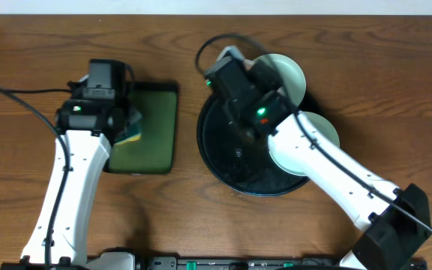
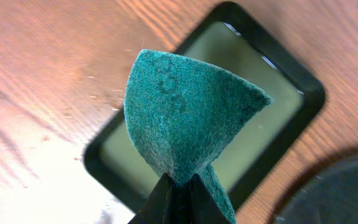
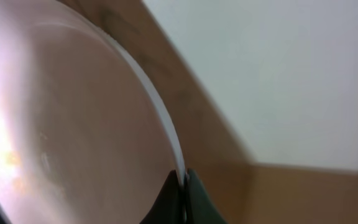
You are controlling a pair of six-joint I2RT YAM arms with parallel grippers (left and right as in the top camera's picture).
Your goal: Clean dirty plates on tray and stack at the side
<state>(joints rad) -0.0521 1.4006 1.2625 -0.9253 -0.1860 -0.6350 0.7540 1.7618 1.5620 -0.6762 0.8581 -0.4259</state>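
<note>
Biggest first: brown wood-grain table (image 1: 21, 60) under both pincers, laid out in full only from overhead. From the left wrist, looks warm and a bit shiny, with pale specks on the grain. Plain white wall (image 3: 278, 74) out past the right pincer (image 3: 182, 193), properly seen only from the right wrist. From overhead, just a pale strip along the table's far edge.

Next, the tray (image 1: 231, 161): round, black, speckled, down below the right pincer and largely covered by that arm from overhead. Pokes into the left wrist view only as a dark curve, low and off to one side of the left pincer (image 2: 179, 196).

Then a smaller rectangular green tray (image 2: 309, 87) with a black rim, right beneath the left pincer.

Plates now. From overhead, a pale green plate (image 1: 291, 71) just beside the right pincer at the tray's far edge, plus a second plate (image 1: 317, 135) nearer in, half under the arm. Only from the right wrist: a held plate (image 3: 61, 124), pinkish-white there, tilted, rim clamped tight in the right pincer. Can't match it for sure to either one from overhead.

Smallest: dark green scouring pad (image 2: 185, 106), curled over, lower end pinched firmly in the left pincer, up above the green tray. Overhead adds a yellow sliver at the same spot.
</note>
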